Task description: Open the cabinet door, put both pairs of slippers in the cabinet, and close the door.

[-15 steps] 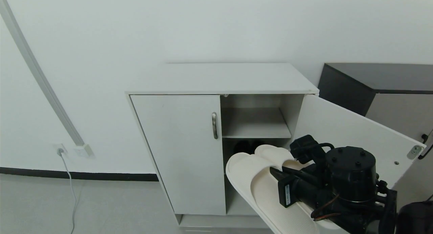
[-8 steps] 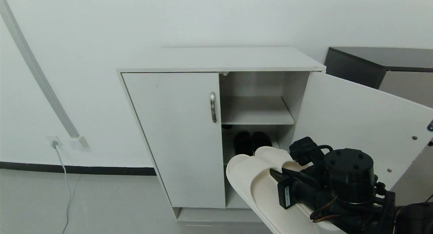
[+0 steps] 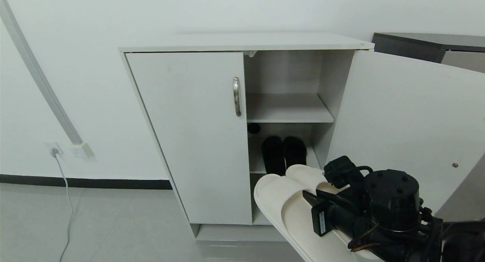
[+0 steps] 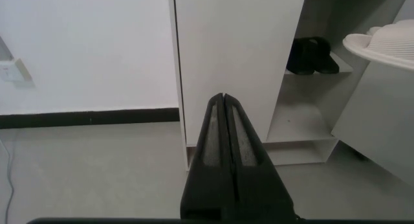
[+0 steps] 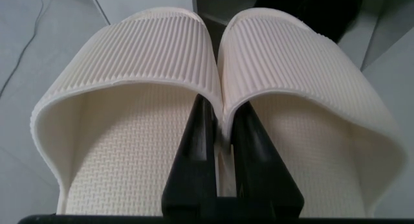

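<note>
The white cabinet [image 3: 242, 42] has its right door [image 3: 405, 122] swung wide and its left door [image 3: 189, 137] closed. A pair of black slippers [image 3: 283, 154] lies on the middle shelf inside, also seen as black slippers [image 4: 312, 56] from the left wrist. My right gripper [image 5: 220, 140] is shut on the inner edges of a pair of cream slippers [image 5: 213, 101], held side by side just in front of the open compartment as cream slippers [image 3: 291, 201]. My left gripper [image 4: 224, 101] is shut with nothing in it, low before the closed left door.
A dark cabinet [image 3: 432, 46] stands to the right behind the open door. A wall socket with a cable [image 3: 53, 152] and a slanted conduit [image 3: 38, 76] are on the wall to the left. Grey floor [image 3: 94, 224] spreads in front.
The head camera has dropped, so the cabinet sits higher in view and the black slippers on the middle shelf now show. The right gripper keeps its hold on the cream slippers.
</note>
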### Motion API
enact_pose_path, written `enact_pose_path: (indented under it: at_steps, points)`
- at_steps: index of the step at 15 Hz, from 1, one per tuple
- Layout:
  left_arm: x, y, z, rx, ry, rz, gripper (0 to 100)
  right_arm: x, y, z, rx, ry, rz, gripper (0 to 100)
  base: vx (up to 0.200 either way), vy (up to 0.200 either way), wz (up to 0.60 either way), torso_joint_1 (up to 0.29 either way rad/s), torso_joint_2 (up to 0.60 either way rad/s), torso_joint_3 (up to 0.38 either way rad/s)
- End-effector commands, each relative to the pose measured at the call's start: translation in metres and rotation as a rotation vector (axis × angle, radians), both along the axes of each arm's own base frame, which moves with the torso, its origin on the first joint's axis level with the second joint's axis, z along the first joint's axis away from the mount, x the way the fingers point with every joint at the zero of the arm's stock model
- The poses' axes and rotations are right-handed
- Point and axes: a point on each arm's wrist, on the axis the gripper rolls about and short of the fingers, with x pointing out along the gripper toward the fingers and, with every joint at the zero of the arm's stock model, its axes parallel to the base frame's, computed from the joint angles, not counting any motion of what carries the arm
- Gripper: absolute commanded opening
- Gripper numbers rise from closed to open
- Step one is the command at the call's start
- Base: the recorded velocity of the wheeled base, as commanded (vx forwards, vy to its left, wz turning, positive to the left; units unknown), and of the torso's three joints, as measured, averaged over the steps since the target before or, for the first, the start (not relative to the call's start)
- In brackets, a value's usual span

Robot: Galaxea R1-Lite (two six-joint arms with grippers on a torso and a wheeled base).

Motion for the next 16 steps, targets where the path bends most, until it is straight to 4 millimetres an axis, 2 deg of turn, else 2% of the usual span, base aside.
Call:
enact_pose_path:
  at_steps: [1, 2, 4, 7, 13, 16]
  points:
    - [0.000, 0.000, 0.000, -0.001, 0.001, -0.001, 0, 0.000, 0.000, -0.001, -0.003, 0.003, 0.000, 0, 0.000, 0.000, 0.00, 0.002, 0.09, 0.100]
    - [0.000, 0.000, 0.000, -0.001, 0.001, 0.001, 0, 0.000, 0.000, -0.001, -0.004, 0.002, 0.000, 0, 0.000, 0.000, 0.00, 0.002, 0.06, 0.046]
    - [0.000, 0.000, 0.000, -0.001, 0.001, 0.001, 0, 0.000, 0.000, -0.001, -0.013, -0.002, 0.005, 0, 0.000, 0.000, -0.60, 0.002, 0.01, 0.019]
    - [0.000, 0.000, 0.000, -0.001, 0.001, 0.001, 0, 0.000, 0.002, 0.000, -0.009, -0.008, 0.010, 0, 0.000, 0.000, 0.00, 0.000, 0.00, 0.000]
    - [0.000, 0.000, 0.000, -0.001, 0.001, 0.001, 0, 0.010, 0.013, -0.015, -0.001, -0.048, 0.005, 0, 0.000, 0.000, 0.00, 0.000, 0.00, 0.000]
    - [0.000, 0.000, 0.000, -0.001, 0.001, -0.001, 0, 0.020, 0.037, -0.021, -0.022, -0.087, -0.141, 0, 0.000, 0.000, 0.00, 0.000, 0.00, 0.000]
